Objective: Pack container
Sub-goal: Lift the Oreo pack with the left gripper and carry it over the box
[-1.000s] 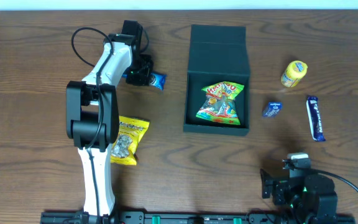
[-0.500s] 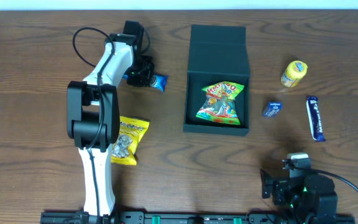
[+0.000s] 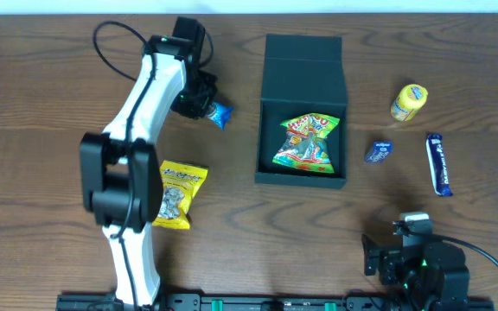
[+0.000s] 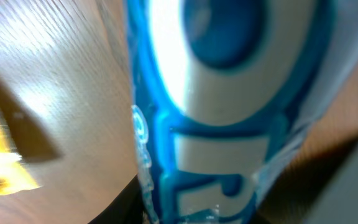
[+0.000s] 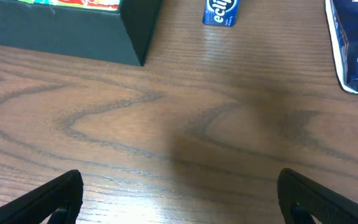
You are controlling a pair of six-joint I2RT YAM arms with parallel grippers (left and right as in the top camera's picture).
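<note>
The container (image 3: 302, 171) is a dark teal-black box with its lid (image 3: 303, 65) folded back, and a green and red snack packet (image 3: 307, 141) lies inside. Left of it, my left gripper (image 3: 201, 99) is shut on a blue and white snack packet (image 3: 220, 113). That packet (image 4: 222, 112) fills the left wrist view, hiding most of the fingers. My right gripper (image 3: 413, 257) sits low at the table's front right. Its jaws (image 5: 179, 202) stand wide open over bare wood with nothing between them.
A yellow snack packet (image 3: 176, 194) lies beside the left arm. Right of the container are a yellow tub (image 3: 409, 102), a small blue gum packet (image 3: 378, 152) and a dark blue chocolate bar (image 3: 438, 162). The right wrist view shows the container's corner (image 5: 129, 37).
The left jaws have closed further on the blue packet. The left arm's elbow has swung left and risen, and the packet has tilted slightly. The right arm has not moved.
</note>
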